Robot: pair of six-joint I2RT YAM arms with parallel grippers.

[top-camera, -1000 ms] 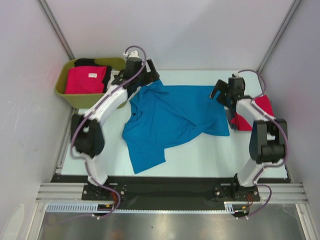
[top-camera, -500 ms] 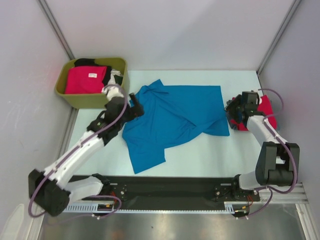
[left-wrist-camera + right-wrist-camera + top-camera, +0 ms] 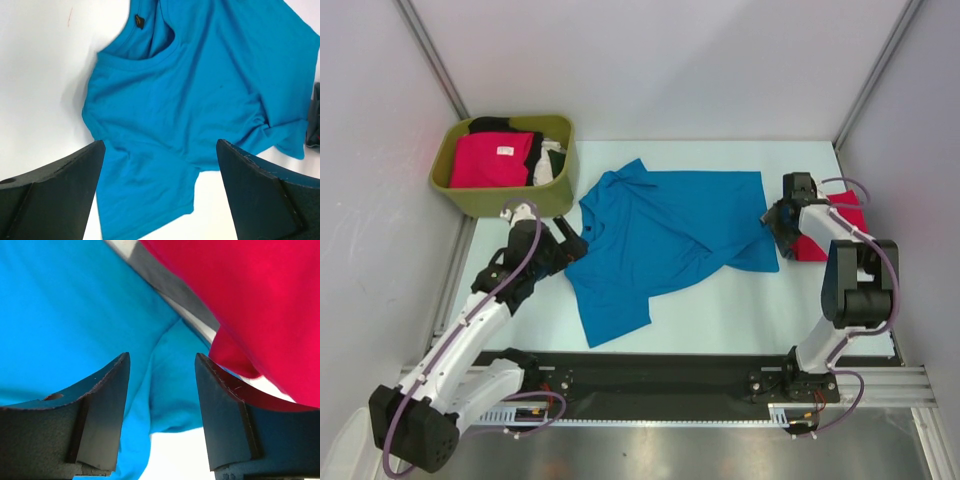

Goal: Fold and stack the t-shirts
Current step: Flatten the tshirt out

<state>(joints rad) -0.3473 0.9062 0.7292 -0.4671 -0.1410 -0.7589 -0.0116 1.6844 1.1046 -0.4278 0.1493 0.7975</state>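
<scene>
The bright blue t-shirt (image 3: 665,240) lies rumpled and partly spread on the middle of the table, neck toward the left. My left gripper (image 3: 572,243) is open and empty, hovering at the shirt's left edge. In the left wrist view it (image 3: 160,150) is wide open above the blue cloth (image 3: 200,90). My right gripper (image 3: 778,225) is open at the shirt's right corner. In the right wrist view it (image 3: 161,360) is open with a blue fold (image 3: 175,390) between the fingers. A folded red t-shirt (image 3: 842,222) lies at the right and shows in the right wrist view (image 3: 260,300).
The olive-green tub (image 3: 470,195) stands at the back left, holding a crimson-pink t-shirt with a white label (image 3: 492,158), a black one (image 3: 495,124) and a white one (image 3: 552,160). Grey walls close in the white table (image 3: 720,310) on three sides.
My left arm has swung back from the shirt's far left corner by the tub to its left edge. My right gripper has moved down to the shirt's right corner beside the red shirt.
</scene>
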